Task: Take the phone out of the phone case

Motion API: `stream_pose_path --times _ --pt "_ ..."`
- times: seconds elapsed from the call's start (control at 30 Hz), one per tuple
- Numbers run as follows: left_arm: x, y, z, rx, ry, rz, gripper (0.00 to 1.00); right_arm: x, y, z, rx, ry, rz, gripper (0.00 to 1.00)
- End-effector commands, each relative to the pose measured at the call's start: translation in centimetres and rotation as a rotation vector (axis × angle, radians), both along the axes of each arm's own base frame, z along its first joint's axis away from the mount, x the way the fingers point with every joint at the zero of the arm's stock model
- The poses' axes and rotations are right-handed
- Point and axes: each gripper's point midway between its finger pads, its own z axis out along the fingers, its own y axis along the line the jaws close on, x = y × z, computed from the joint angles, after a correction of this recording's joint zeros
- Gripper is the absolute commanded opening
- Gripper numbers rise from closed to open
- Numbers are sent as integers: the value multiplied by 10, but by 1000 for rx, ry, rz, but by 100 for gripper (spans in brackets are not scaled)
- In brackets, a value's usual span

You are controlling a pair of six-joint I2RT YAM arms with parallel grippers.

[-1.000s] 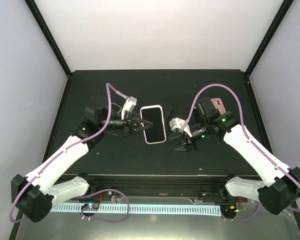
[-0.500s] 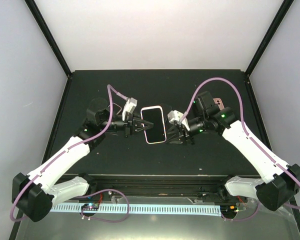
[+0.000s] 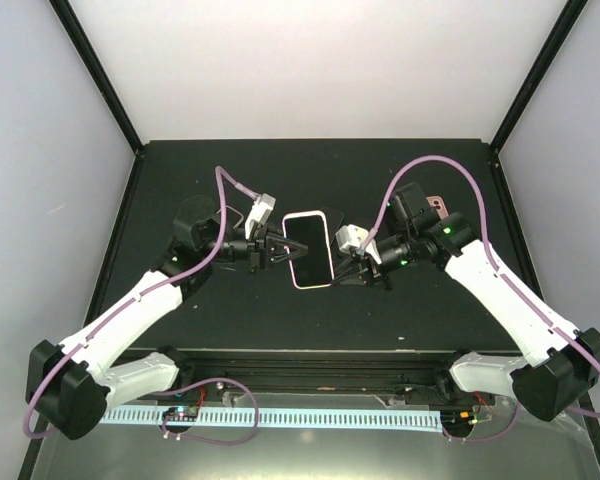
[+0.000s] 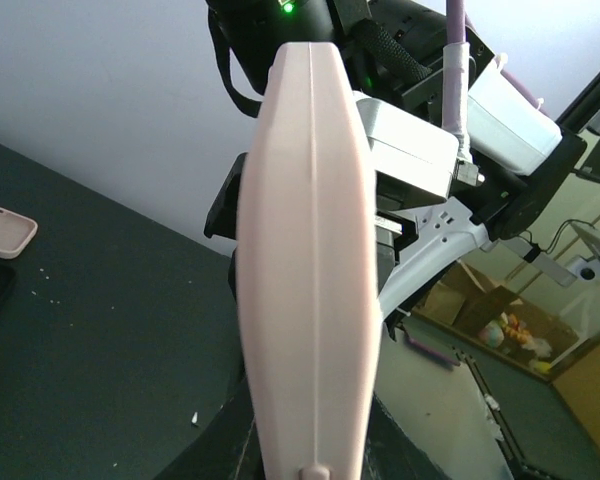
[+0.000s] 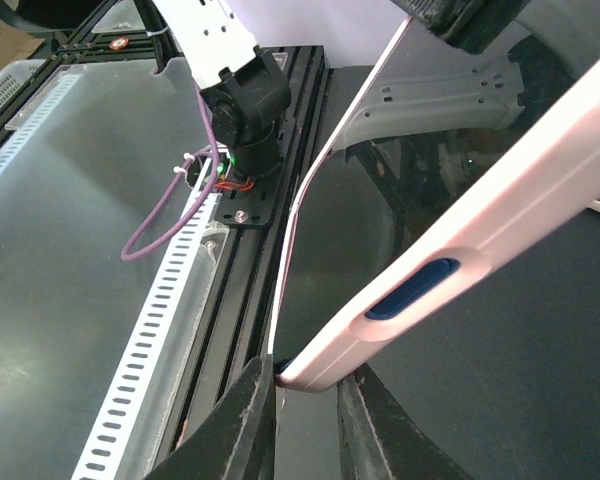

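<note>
The phone (image 3: 308, 248), dark screen up, sits in its pink phone case (image 3: 321, 283) and is held above the black table (image 3: 230, 170) at mid-scene. My left gripper (image 3: 279, 250) is shut on the case's left long edge. In the left wrist view that pink edge (image 4: 310, 280) fills the middle and hides the fingers. My right gripper (image 3: 342, 264) is at the case's near right corner. In the right wrist view its two fingers (image 5: 252, 420) pinch the corner of the case (image 5: 450, 260), where a blue side button (image 5: 412, 290) shows.
A second pink case (image 3: 438, 205) lies on the table behind the right arm, also seen as a pink case (image 4: 5, 228) in the left wrist view. A perforated white rail (image 3: 310, 415) and a metal surface run along the near edge.
The right gripper moved left to the phone's right edge and its jaws narrowed onto the case's corner. The left gripper kept its hold, and the phone barely shifted.
</note>
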Motion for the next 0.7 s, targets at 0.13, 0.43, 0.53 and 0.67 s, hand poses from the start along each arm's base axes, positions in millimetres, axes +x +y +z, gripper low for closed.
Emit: stream_pose_path --times 0.13,0.43,0.53,0.67 --pt "-10 0 19 -76 7 -71 2 13 11 5 29 -85 33 15" --pt "-22 -1 31 -76 95 -140 2 33 11 3 -21 -251 38 13" --pt "-29 0 33 -79 107 -150 1 40 12 5 -30 -287 30 13" --pt "-34 1 36 -87 120 -153 2 47 13 3 -46 -306 17 14"
